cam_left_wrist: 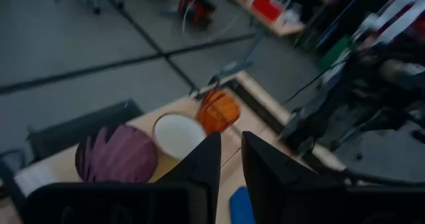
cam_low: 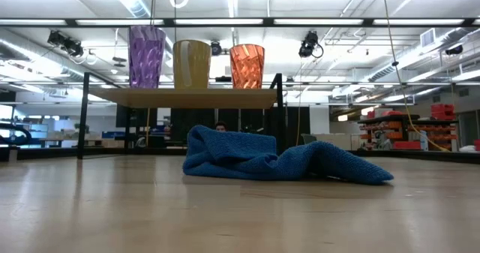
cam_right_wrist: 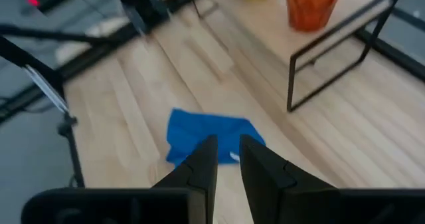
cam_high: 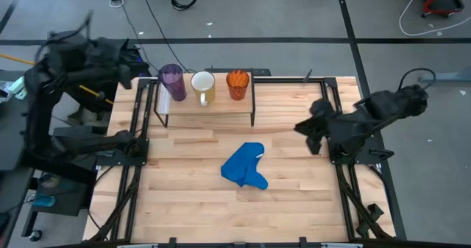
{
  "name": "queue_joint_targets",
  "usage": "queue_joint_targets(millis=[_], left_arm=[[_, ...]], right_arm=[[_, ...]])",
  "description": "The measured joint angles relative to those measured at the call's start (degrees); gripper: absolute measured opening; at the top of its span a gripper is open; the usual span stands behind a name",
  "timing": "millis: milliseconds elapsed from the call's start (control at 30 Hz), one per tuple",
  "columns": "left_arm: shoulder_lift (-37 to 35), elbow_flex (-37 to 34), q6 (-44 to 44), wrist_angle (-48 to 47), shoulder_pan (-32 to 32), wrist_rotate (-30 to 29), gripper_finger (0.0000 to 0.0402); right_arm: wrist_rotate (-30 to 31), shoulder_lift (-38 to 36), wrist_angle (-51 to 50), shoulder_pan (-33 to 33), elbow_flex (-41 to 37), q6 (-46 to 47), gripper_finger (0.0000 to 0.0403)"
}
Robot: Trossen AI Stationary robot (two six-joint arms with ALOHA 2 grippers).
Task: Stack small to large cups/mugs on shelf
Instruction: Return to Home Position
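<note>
We see all three on the shelf (cam_high: 210,107) in a row: purple tumbler (cam_high: 171,79), yellow mug (cam_high: 203,86) (white inside), orange cup (cam_high: 237,82), all upright. Blue cloth (cam_high: 245,167) lies crumpled on the desk (cam_high: 184,204) in front. Left jaws hang off the desk's far-left corner, right jaws over its right part. Both pairs are nearly closed, holding nothing.
</note>
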Motion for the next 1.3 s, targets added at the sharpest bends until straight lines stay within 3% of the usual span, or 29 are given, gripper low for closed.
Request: queue_joint_targets(millis=[133,433,533,733,933,1100,1300], left_arm=[[-3.43,0.0,-3.48,1.68,0.0,-0.02,0.0071],[-7.12,0.0,-9.03,1.18,0.0,-0.8,0.0079],[-7.38,-0.07,-4.96,0.0,0.0,0.4,0.0074],[-8.21,-0.04,2.28,2.63,0.02,14.33,0.0069],[-9.53,-0.08,7.78,11.42,0.0,29.27,0.0077],[-12.89,-4.11,9.66,19.63,0.02,31.19,0.0079],[-20.01,-18.7,7.32,28.55,0.01,31.06,0.0071]], right_arm=[[0.67,-3.75,-0.14,1.41,0.06,-0.32,0.0071],[-3.86,-8.18,-0.11,1.53,0.06,1.66,0.0071],[-3.84,-8.43,0.46,1.53,0.06,0.89,0.0071],[-4.51,-8.64,14.61,4.4,0.02,-8.05,0.0071],[-12.17,-8.77,37.16,9.67,0.02,-26.08,0.0071],[-15.03,-8.8,43.24,12.06,0.02,-33.54,0.0071],[-14.9,-12.59,43.43,12.26,-2.3,-36.3,0.0071]])
